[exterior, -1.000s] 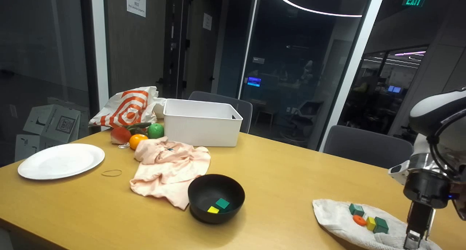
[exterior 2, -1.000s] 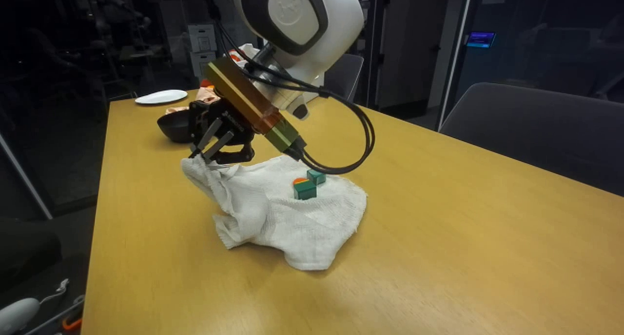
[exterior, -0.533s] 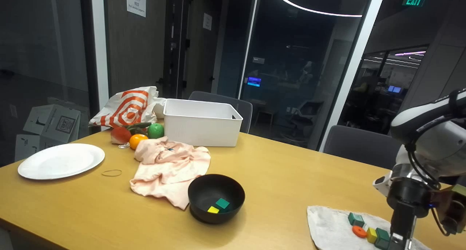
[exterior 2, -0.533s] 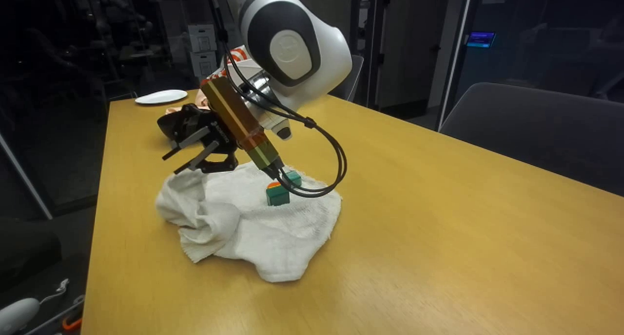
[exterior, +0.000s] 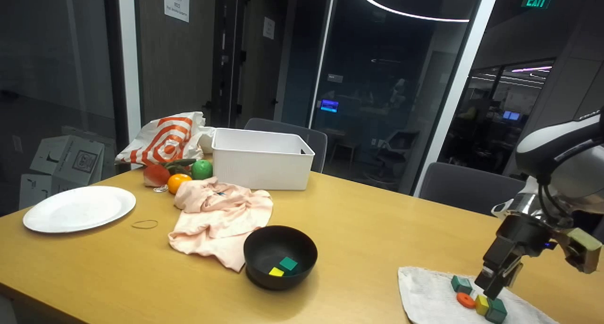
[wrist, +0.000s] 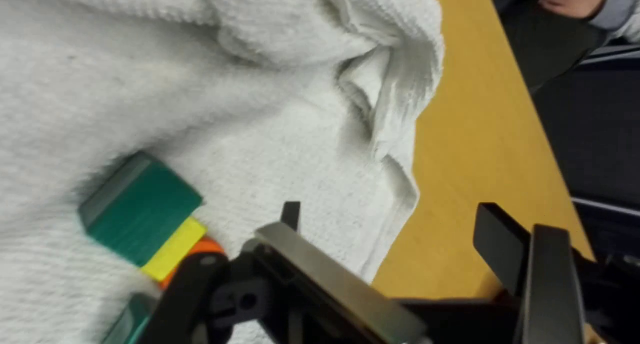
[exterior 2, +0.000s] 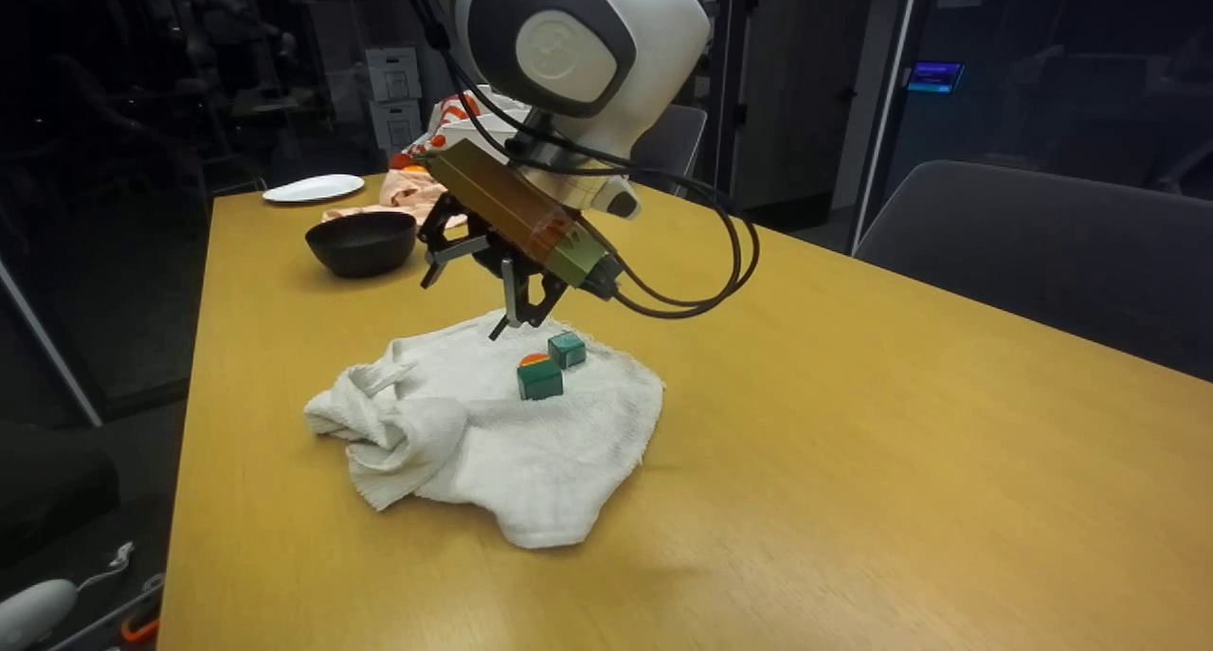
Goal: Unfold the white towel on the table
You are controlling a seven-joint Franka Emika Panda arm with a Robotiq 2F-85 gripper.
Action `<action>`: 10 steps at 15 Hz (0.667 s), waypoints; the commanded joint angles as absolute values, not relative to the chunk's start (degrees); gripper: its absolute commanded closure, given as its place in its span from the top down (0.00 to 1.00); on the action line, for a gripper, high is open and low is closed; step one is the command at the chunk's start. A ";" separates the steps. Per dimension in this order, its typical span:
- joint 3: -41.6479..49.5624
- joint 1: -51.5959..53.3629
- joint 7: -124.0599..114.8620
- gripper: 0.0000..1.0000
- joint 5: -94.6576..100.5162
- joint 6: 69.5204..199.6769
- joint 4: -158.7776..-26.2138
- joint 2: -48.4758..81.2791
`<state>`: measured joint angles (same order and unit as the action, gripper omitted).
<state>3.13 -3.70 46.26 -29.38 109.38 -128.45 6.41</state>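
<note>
The white towel lies on the table, fairly flat on one side and bunched into folds at the side by the table edge; its folds also show in the wrist view. Above the towel hangs my gripper, tilted, its fingers wide apart with nothing between them. In the wrist view one finger stands over the cloth and the opposite one over bare wood. On the towel sit a dark green block, a teal block, a yellow block and an orange ring.
A black bowl holding green and yellow pieces stands farther along the table. Beyond it are a pink cloth, a white bin, toy fruit and a white plate. A person's hand shows past the table edge.
A second ago my gripper was shut on a raised towel edge. It let go, the cloth dropped onto the table, and the gripper has since opened wider and shifted away from the folds.
</note>
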 commanded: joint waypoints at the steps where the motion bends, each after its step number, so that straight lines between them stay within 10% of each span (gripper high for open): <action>1: 2.57 -2.92 39.27 1.00 -22.65 118.70 -131.68 3.38; 10: 3.55 -3.68 23.02 1.00 -1.62 144.55 -138.51 4.79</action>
